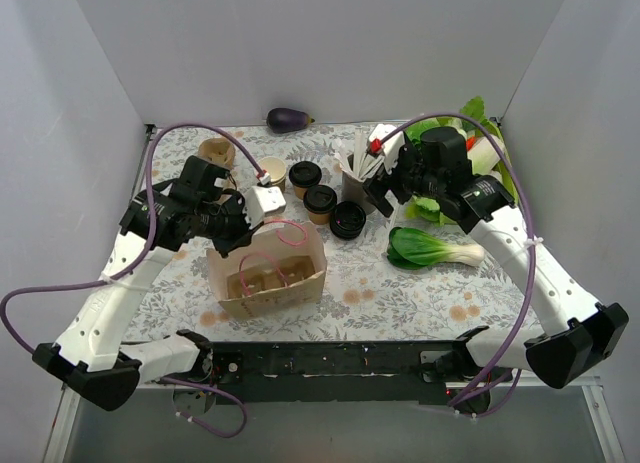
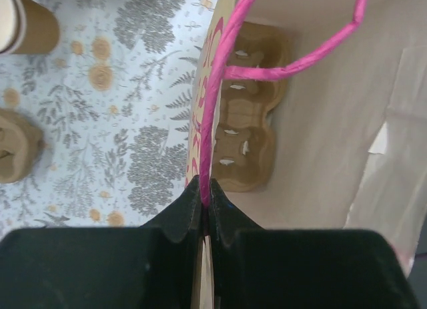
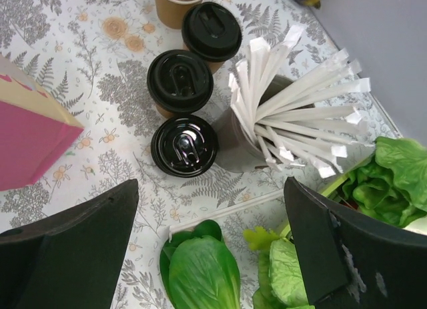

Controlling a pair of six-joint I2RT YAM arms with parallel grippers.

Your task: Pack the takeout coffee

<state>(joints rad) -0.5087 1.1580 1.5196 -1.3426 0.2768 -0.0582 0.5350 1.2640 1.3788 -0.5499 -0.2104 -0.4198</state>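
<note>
Standing beside the stick cup, just ahead of the spread jaws of the right gripper, the coffee cup is judged light and crushable, to be gripped around its paper wall, while the bag is pinched by the left gripper.

Bright, even, diffuse light, soft shadows; left fingers loom dark and slightly blurred.

The tablecloth is pale with grey ferns and tan blossoms. The paper bag is kraft brown, its handles bright pink, the cup carrier tan. The coffee lids are black, sticks white in a dark grey cup, bok choy green, eggplant purple.
</note>
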